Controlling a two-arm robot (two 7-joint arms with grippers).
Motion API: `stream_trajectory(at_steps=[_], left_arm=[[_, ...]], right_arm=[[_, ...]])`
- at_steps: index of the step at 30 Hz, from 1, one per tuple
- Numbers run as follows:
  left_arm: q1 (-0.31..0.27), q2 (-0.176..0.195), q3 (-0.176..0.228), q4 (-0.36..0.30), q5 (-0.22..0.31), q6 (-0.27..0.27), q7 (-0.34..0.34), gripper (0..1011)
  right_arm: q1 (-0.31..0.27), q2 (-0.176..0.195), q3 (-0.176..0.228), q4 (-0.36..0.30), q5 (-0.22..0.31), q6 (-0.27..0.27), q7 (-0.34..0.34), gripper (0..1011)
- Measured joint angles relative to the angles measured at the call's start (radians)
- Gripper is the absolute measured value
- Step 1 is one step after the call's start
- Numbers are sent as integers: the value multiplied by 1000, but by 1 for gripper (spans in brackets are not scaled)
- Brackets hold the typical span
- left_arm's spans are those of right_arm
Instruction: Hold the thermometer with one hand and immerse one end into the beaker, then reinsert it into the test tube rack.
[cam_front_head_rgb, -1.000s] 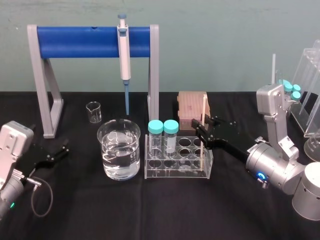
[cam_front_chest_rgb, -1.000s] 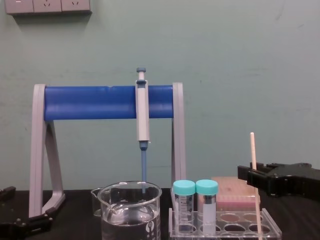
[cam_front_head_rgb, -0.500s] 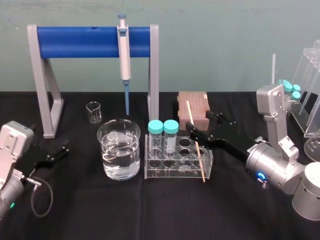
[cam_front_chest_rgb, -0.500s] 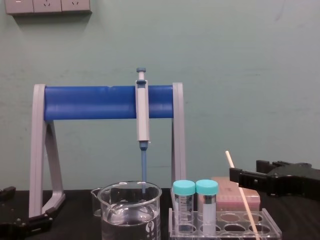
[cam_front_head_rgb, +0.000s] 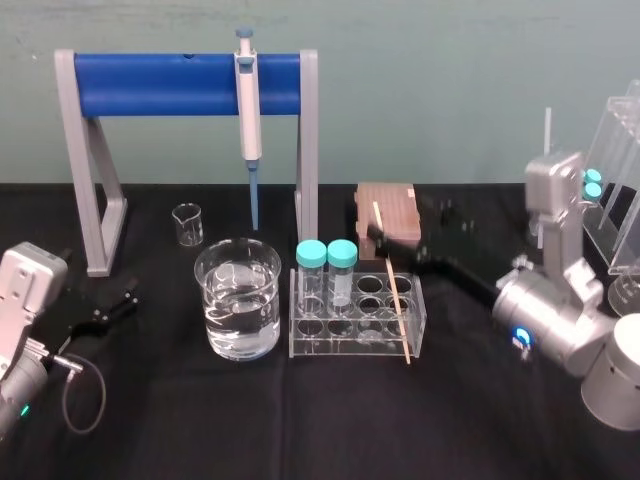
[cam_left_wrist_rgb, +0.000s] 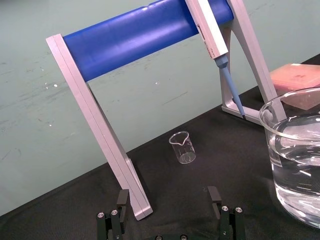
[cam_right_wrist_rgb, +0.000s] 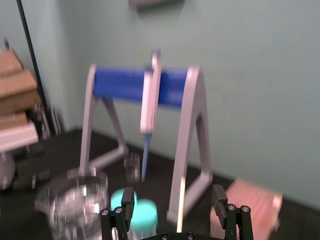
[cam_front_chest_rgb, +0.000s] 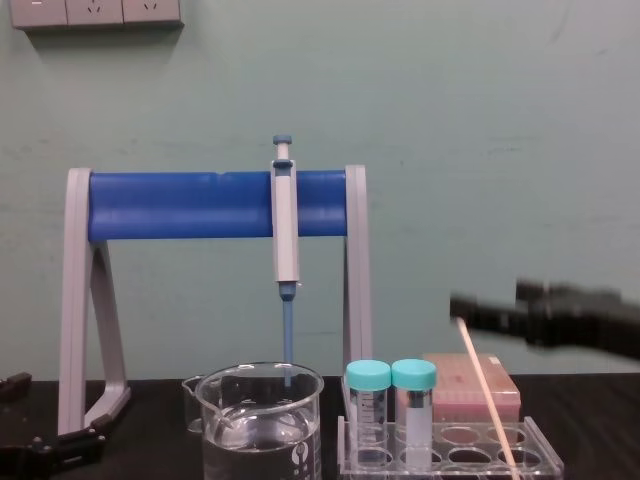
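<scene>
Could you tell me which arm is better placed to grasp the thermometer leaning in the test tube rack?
Right. The right tool hovers open near the thermometer at the test tube rack's right end; the left tool sits beyond the beaker.

The long, thin cream-beige rod thermometer (cam_front_head_rgb: 392, 285) stands tilted in the clear acrylic test tube rack (cam_front_head_rgb: 350, 346), lower end down at the rack's right front, top leaning left and back, free of any grip. The low rectangular rack sits flat on the black table. Just beside it on the left, the large clear glass beaker (cam_front_head_rgb: 216, 292) stands upright, roughly half full of clear liquid.
</scene>
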Motion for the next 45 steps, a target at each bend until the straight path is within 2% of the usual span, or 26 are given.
stream_trajectory(at_steps=[4, 8, 9, 11, 12, 15, 18, 22, 27, 45], left_arm=[[0, 0, 0, 0, 0, 0, 0, 1004], [0, 0, 0, 0, 0, 0, 0, 1004], [0, 0, 0, 0, 0, 0, 0, 1004], [0, 0, 0, 0, 0, 0, 0, 1004], [0, 0, 0, 0, 0, 0, 0, 1004], [0, 0, 0, 0, 0, 0, 0, 1004], [0, 0, 0, 0, 0, 0, 0, 1004], [0, 0, 0, 0, 0, 0, 0, 1004], [0, 0, 0, 0, 0, 0, 0, 1004], [0, 0, 0, 0, 0, 0, 0, 1004]], right_arm=[[0, -32, 39, -27, 30, -42, -27, 1003], [-9, -79, 85, -34, 59, -68, -87, 1002], [-13, -98, 104, -29, 60, -72, -126, 1003], [-18, -126, 125, -12, 48, -72, -188, 1003], [-18, -126, 125, -12, 48, -72, -188, 1003], [-20, -183, 160, 31, 18, -58, -314, 1003], [-14, -225, 178, 73, -20, -50, -410, 1003], [1, -264, 185, 129, -54, -33, -483, 1003], [15, -283, 181, 168, -67, -7, -494, 1003], [12, -277, 181, 158, -66, -13, -493, 1003]])
